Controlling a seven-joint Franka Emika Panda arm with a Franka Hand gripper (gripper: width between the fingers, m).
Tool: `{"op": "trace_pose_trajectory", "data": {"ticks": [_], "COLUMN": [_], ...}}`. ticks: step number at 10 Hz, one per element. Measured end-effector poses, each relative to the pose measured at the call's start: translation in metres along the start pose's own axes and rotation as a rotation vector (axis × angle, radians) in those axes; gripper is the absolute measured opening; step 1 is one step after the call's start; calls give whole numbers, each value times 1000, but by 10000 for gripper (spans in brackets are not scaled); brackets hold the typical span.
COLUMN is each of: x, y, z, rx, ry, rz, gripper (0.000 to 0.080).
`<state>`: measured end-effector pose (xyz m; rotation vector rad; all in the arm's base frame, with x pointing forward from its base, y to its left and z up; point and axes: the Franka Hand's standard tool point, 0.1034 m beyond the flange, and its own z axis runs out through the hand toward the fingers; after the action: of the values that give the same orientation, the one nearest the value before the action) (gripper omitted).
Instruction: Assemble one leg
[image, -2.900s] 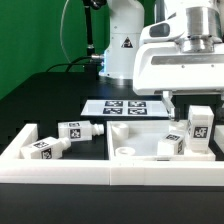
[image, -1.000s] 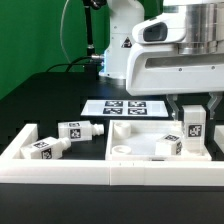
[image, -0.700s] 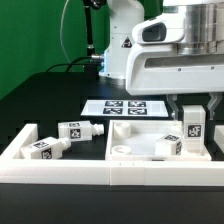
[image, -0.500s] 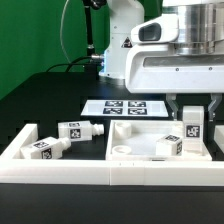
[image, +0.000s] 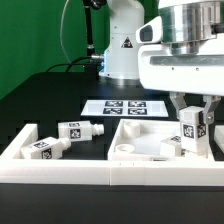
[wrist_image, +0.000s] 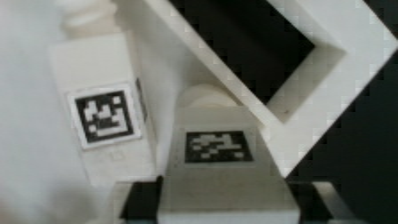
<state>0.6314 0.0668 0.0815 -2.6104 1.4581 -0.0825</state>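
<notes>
My gripper (image: 194, 120) is shut on a leg (image: 190, 131), a small white blocky peg with a black-and-white tag. It holds the leg upright over the corner of the white rimmed panel (image: 140, 157) at the exterior view's right. In the wrist view the held leg (wrist_image: 217, 140) sits between the black fingers (wrist_image: 146, 200), and a second leg (wrist_image: 98, 100) lies beside it. That second leg (image: 172, 147) lies on the panel, against the held one.
Two more legs (image: 75, 130) (image: 45, 147) lie in the low white frame (image: 15, 150) at the exterior view's left. The marker board (image: 125, 107) lies behind the panel. The robot's base (image: 120, 45) stands at the back.
My gripper shut on the upright leg. In the last half second the arm's body moved a little, and the leg and the panel's outline shifted slightly.
</notes>
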Motion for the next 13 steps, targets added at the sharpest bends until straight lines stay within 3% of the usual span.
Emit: {"op": "trace_pose_trajectory", "data": {"ticks": [3,5,6,7,8,13], "x": [0,0,0,-1,-4,-3], "y": [-1,0,-1,-2,-4,-3], "z": [0,1,1,-1,-2,0], "rx": [1,1,1,3,4,2], "ry": [-5,-4,-5,-3,-3,0], "rz": [231,193,192,115,4,-359], "gripper": [287,288,519,519,622,649]}}
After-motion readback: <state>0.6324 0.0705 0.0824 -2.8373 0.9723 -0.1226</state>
